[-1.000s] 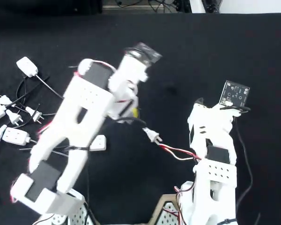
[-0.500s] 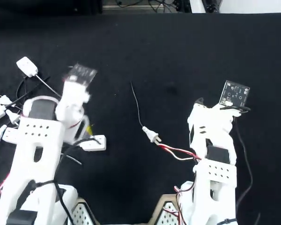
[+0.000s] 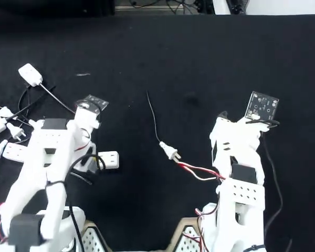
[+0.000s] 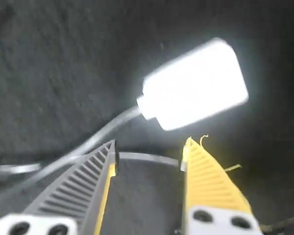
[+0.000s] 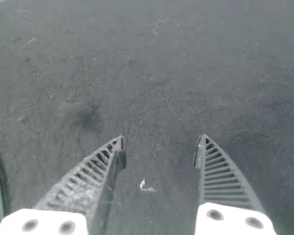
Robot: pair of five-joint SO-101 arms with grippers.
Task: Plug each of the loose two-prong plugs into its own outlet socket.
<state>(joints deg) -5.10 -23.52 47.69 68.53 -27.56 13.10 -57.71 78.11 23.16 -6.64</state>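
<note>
White socket, risk: we are hanging the released left tool (image 4: 149, 147) just short of the white rectangular plastic outlet socket (image 4: 193, 93); closing now, we judge, would be pinching its pale cord (image 4: 115, 122) rather than the body.
Loose plug, risk: the white two-prong plug on a thin black cord (image 3: 170, 152) is lying mid-counter between the arms; dragging the socket could be snagging cords.
Socket against left tool: sitting just beyond the open tips, not between them.
Right tool (image 5: 160, 139): we are holding it released over the bare black cloth counter (image 5: 152, 63).
</note>
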